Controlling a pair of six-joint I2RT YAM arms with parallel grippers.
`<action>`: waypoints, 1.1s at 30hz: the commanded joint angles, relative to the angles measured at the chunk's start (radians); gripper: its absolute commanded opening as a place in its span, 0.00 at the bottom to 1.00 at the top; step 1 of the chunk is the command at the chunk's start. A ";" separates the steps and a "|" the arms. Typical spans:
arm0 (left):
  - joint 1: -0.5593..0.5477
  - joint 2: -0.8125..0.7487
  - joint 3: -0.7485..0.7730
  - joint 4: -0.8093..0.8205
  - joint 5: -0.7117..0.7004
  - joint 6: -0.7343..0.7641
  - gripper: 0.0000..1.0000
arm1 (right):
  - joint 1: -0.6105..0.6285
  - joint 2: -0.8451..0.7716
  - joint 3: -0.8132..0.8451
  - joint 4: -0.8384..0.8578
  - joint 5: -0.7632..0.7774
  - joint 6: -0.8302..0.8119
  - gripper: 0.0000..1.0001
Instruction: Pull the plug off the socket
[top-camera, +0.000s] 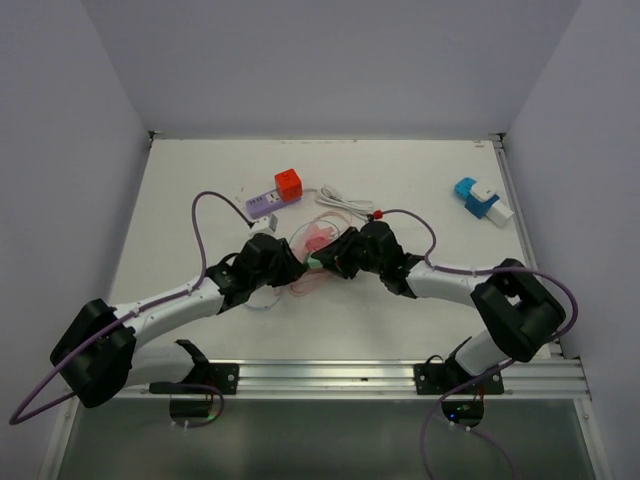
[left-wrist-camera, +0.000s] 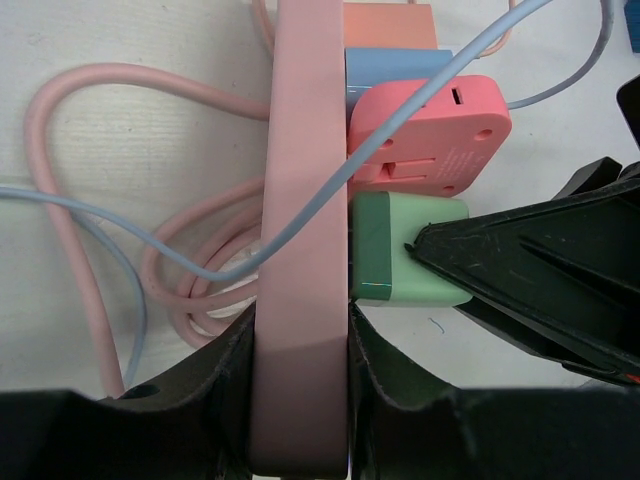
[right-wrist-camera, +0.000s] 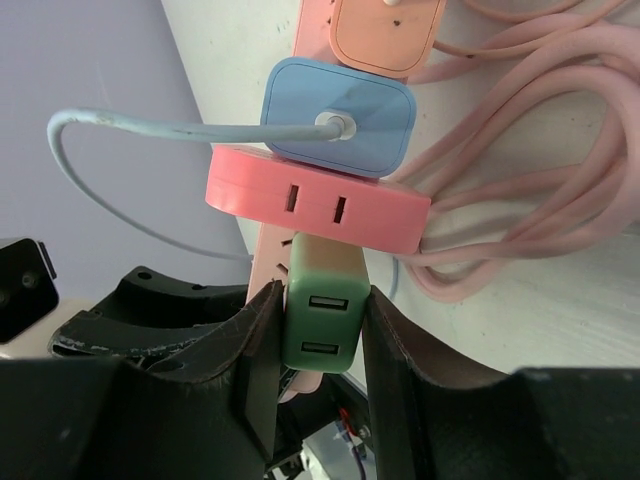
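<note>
A pink power strip (top-camera: 318, 238) is held up above mid-table with several plugs in it. In the left wrist view my left gripper (left-wrist-camera: 300, 335) is shut on the strip (left-wrist-camera: 300, 230), one finger on each long side. A green USB plug (left-wrist-camera: 385, 250) sits against the strip's face, below a coral adapter (left-wrist-camera: 425, 135) and a blue plug (left-wrist-camera: 390, 70). In the right wrist view my right gripper (right-wrist-camera: 320, 330) is shut on the green plug (right-wrist-camera: 322, 310), its fingers pressing both sides. The two grippers meet over the strip in the top view, left (top-camera: 288, 268) and right (top-camera: 330, 260).
The strip's pink cable (right-wrist-camera: 520, 200) lies coiled beside it, and a light blue cable (left-wrist-camera: 150, 240) crosses it. A purple strip with a red cube plug (top-camera: 288, 184) and a white cable (top-camera: 345, 203) lie behind. A blue-white adapter (top-camera: 480, 198) lies far right.
</note>
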 joint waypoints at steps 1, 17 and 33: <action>0.070 0.017 0.000 -0.125 -0.279 -0.008 0.00 | -0.039 -0.115 -0.010 -0.099 0.030 -0.078 0.00; 0.071 0.016 0.009 -0.127 -0.276 0.015 0.00 | -0.145 -0.270 0.015 -0.392 0.086 -0.296 0.00; 0.070 0.026 -0.048 -0.112 -0.167 0.033 0.00 | -0.563 -0.331 -0.200 -0.213 0.108 -0.531 0.00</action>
